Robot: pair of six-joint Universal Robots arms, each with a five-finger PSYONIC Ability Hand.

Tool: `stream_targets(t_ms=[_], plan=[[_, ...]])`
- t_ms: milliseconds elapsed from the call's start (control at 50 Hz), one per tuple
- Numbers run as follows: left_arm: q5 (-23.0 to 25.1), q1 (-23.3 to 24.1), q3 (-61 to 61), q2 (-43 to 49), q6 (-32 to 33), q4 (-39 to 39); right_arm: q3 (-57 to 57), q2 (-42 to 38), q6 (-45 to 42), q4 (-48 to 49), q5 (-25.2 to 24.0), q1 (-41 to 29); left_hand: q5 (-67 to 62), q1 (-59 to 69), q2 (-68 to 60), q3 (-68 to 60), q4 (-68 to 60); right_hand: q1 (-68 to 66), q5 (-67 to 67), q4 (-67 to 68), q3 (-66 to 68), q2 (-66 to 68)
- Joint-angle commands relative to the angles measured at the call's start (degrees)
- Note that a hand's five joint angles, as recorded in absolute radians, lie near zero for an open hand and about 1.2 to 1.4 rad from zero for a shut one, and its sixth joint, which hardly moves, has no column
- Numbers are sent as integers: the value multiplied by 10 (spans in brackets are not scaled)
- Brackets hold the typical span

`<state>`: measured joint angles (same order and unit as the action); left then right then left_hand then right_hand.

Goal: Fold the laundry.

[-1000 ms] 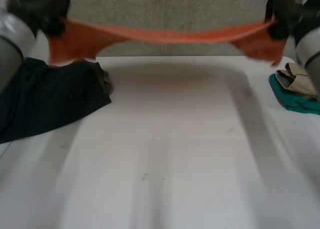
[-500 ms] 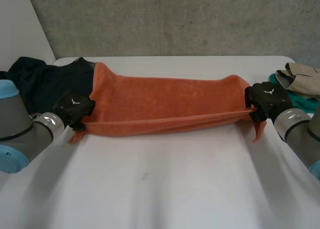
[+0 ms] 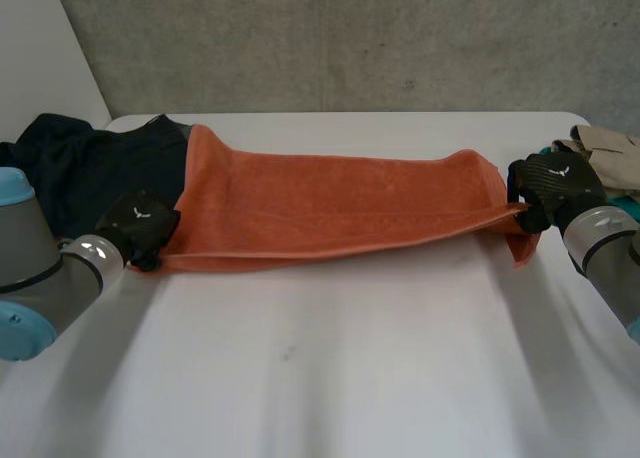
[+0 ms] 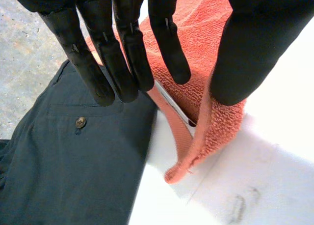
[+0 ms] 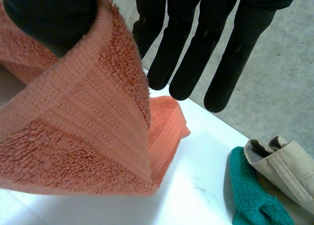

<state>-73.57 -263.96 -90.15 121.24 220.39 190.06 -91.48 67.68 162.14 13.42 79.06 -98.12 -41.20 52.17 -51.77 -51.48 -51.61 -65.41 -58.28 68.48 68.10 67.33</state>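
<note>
Far left: dark trousers [image 3: 90, 178] in a heap on the table [image 3: 330, 378]. The towel's far left corner lies against them, maybe on top; hard to say from the head view.

Left hand [image 3: 140, 226] is at the towel's near left corner. In the wrist view its fingers [image 4: 122, 53] are straight and well apart from the thumb [image 4: 255, 43], so there's no pinch. The hem rises from the corner [image 4: 179, 173] to the thumb and looks hooked over it, though I can't see the contact itself.

Orange towel [image 3: 340, 208] runs lengthwise across the far half of the table, mostly flat. A raised near edge is stretched between the two hands, so it looks like a lengthwise half-fold being laid down.

Right hand [image 3: 553, 183] is at the near right corner. Fingers [image 5: 221, 48] are straight and spread away from the thumb [image 5: 54, 14], and the towel [image 5: 83, 136] hangs over the thumb in a doubled flap. The corner is still gripped here, though.

Far right: folded beige item [image 3: 605, 148] on a teal cloth [image 5: 250, 195], near the towel but not touching it.

How I'd do this step:
- Lower both ends together. The right flap rides higher than the left.
- Keep light tension along the long axis so the middle doesn't sag or wrinkle.
- Get the hem square over the layer below before letting go.
- Slip the thumbs out sideways along the towel's length, not toward the robot, or the top layer drags.
- On the left, watch that the trousers don't come along.
</note>
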Motion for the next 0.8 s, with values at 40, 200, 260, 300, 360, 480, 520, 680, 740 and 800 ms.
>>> stream_targets(t_ms=[40, 200, 260, 300, 360, 480, 520, 680, 740, 800], plan=[[-12, 6, -14, 5, 2, -11, 1, -1, -1, -2, -5, 2, -102, 92, -96, -99, -97, -146, -117, 115, 119, 127], [-9, 0, -7, 19, 17, -27, 18, -12, -14, -35, -7, 2, 30, -39, 35, 32, 34, -146, -117, 115, 119, 127], [-9, 1, -6, 22, 23, -30, 28, -18, -24, -66, -7, 3, 58, -68, 64, 61, 62, -146, -117, 115, 119, 127], [-8, 3, -5, 25, 27, -30, 33, -20, -29, -81, -7, 3, 62, -71, 67, 64, 66, -146, -117, 115, 119, 127], [-9, 5, -1, 33, 35, -30, 40, -26, -34, -105, -8, 5, 52, -61, 57, 54, 56, -146, -117, 115, 119, 127], [-15, 5, 9, 46, 61, -30, 42, -28, -35, -114, -8, 8, -153, 143, -147, -150, -148, -146, -117, 115, 119, 127], [-21, 3, 10, 39, 68, -29, 42, -28, -36, -115, -8, 9, -287, 278, -282, -284, -283, -146, -117, 115, 119, 127], [-63, 7, -13, -48, 51, -32, 41, -11, -44, -124, -9, 12, -288, 278, -282, -285, -284, -146, -117, 115, 119, 127], [-75, 14, -21, -83, 40, -41, 43, 0, -69, -144, -16, 13, -288, 278, -282, -285, -284, -146, -117, 115, 119, 127], [-91, 19, -28, -109, 40, -76, 42, 12, -124, -179, -35, 19, -288, 278, -282, -285, -284, -146, -117, 115, 119, 127]])
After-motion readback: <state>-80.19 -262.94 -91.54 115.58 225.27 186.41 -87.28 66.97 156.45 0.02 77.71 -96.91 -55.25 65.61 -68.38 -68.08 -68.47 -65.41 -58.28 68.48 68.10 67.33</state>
